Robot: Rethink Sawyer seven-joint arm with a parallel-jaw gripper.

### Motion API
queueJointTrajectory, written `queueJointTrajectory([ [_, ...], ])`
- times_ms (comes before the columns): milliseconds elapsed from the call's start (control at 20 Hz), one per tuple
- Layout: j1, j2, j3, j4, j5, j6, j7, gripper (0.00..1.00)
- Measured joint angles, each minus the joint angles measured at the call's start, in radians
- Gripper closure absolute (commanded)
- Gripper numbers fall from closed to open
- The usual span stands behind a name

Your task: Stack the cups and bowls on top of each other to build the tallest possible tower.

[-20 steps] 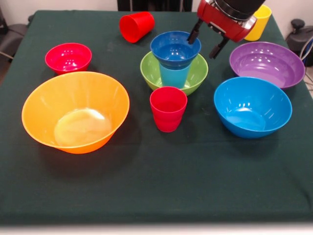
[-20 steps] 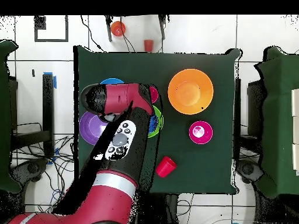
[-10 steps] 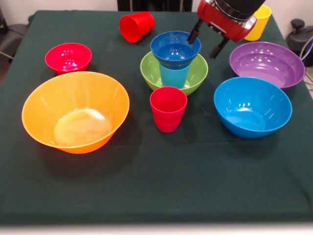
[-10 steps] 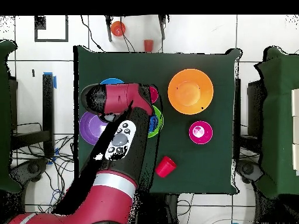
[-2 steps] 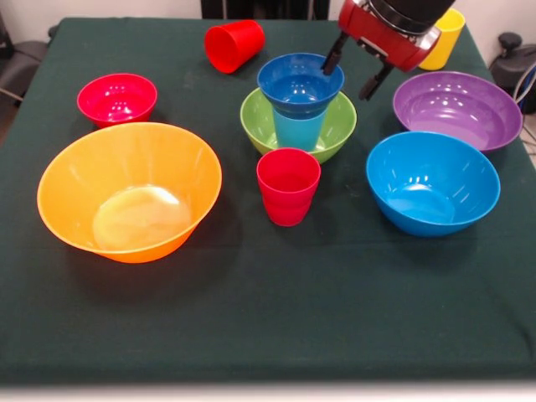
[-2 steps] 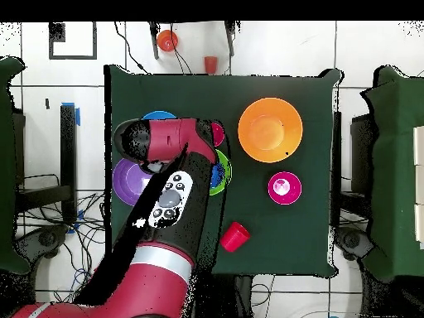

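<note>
Where green bowl [image 5: 335, 132] sits, blue tower [image 5: 300, 94]

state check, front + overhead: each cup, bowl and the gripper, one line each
gripper: open, empty, beside the stack
green bowl: upright, holds the stack
light blue cup: upright in green bowl
small dark blue bowl: upright on light blue cup
red cup: upright, alone
second red cup: on its side
yellow cup: partly hidden behind gripper
orange, blue, purple, small red bowls: upright, empty

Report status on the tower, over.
Pincer open, empty, just right of tower. Tower: small dark blue bowl on light blue cup in green bowl. Nothing in the way.
</note>
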Motion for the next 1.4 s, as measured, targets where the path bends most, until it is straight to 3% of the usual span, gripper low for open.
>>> queueJointTrajectory([
  [250, 0.0, -0.021, 0.0, 0.001, 0.0, 0.024, 0.0, 0.0],
  [550, -0.02, -0.12, 0.001, 0.043, 0.0, 0.064, 0.0, 0.0],
  [900, -0.103, -0.285, 0.001, 0.096, -0.002, 0.085, 0.0, 0.0],
  [1400, -0.2, -0.391, 0.026, 0.149, -0.002, 0.081, -0.002, 0.0],
])
